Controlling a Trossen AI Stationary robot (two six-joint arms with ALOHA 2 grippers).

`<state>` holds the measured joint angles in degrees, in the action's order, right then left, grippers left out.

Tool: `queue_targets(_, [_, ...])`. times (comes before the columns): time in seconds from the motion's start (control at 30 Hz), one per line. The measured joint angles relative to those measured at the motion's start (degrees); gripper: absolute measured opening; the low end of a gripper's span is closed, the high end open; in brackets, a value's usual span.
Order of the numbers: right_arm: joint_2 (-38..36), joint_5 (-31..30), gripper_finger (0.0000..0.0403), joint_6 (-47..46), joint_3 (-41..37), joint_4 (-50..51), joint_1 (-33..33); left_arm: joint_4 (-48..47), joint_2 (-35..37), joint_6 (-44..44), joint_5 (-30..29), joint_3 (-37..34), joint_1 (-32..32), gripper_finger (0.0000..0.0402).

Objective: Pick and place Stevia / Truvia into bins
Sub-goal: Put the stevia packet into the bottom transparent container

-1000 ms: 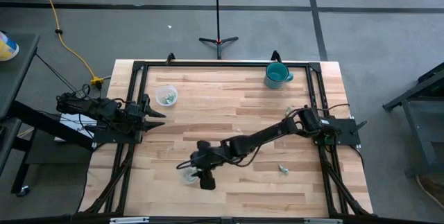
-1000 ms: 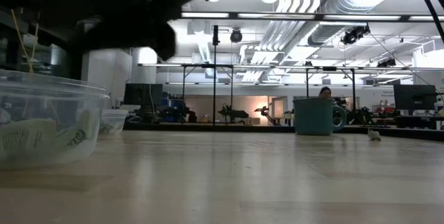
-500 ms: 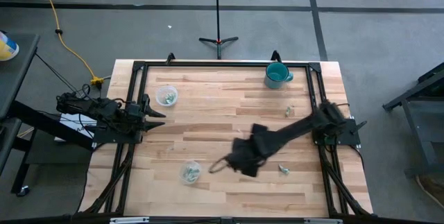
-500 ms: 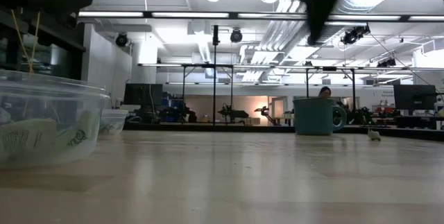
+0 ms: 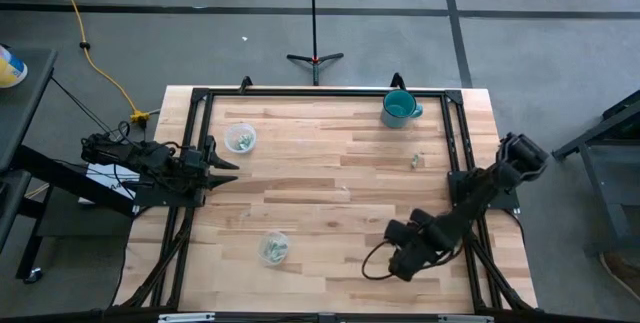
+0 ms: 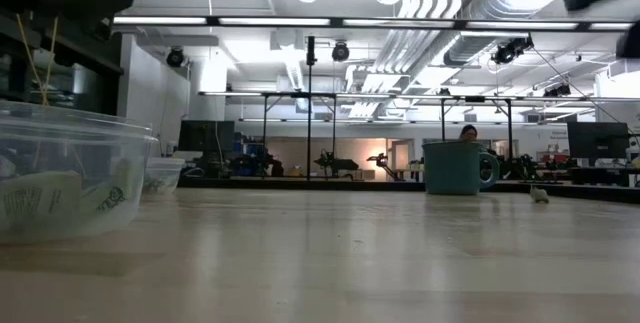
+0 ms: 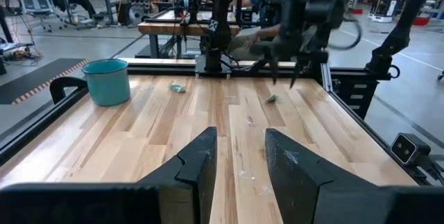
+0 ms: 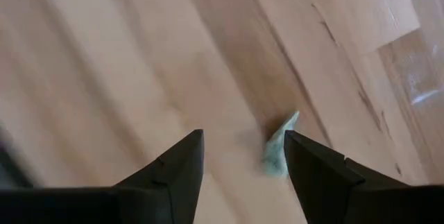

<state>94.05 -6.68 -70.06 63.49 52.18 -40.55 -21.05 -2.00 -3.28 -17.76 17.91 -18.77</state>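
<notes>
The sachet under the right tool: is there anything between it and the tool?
Nothing visible is. The right tool hangs open above the sachet, which lies alone on the bare wooden table. The sachet shows just ahead of the two fingers, apart from them.

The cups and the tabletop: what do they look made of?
The near cup looks like clear, glossy plastic: the sachets inside show through its wall. The tabletop looks like butcher-block wood with a smooth satin finish: pale and darker strips are joined side by side.
</notes>
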Motion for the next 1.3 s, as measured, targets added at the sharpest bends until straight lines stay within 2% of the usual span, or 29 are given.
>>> queue_targets(0.2, [-0.1, 0.54, 0.0194, -2.09, -7.87, -5.31, -0.31, 0.04, 0.02, -0.01, 0.02, 0.0, 0.0, 0.0156])
queue_targets(0.43, [-0.1, 1.47, 0.0202, -2.01, -11.75, -6.76, -0.26, 0.02, 0.0, -0.03, 0.02, 0.0, -0.01, 0.0156])
queue_targets(0.63, [-0.19, 3.36, 0.0189, -1.96, -15.23, -12.24, -0.26, 0.02, 0.0, -0.03, 0.02, 0.0, -0.01, 0.0156])
queue_targets(0.8, [-0.27, 3.46, 0.0145, -1.67, -15.61, -12.85, -0.24, -0.09, 0.0, -0.03, -0.86, 0.0, -0.01, 0.0156])
queue_targets(0.97, [-0.1, 2.78, 0.0056, 0.52, -15.43, -16.53, 0.15, -0.12, 0.0, -0.03, -1.07, 0.0, -0.02, 0.0156])
queue_targets(1.07, [-0.05, -2.02, 0.001, 5.12, -15.5, -24.4, 1.19, -0.1, 0.01, -0.05, -1.1, 0.0, -0.01, 0.0156])
queue_targets(1.17, [-0.05, -11.39, 0.002, 12.51, -15.5, -36.93, 3.55, -0.1, 0.0, -0.05, -1.11, 0.0, -0.02, 0.0156])
queue_targets(1.3, [0.54, -14.34, 0.0006, 27.25, -15.43, -56.01, 10.06, -0.1, 0.01, -0.05, -1.12, 0.0, -0.01, 0.0156])
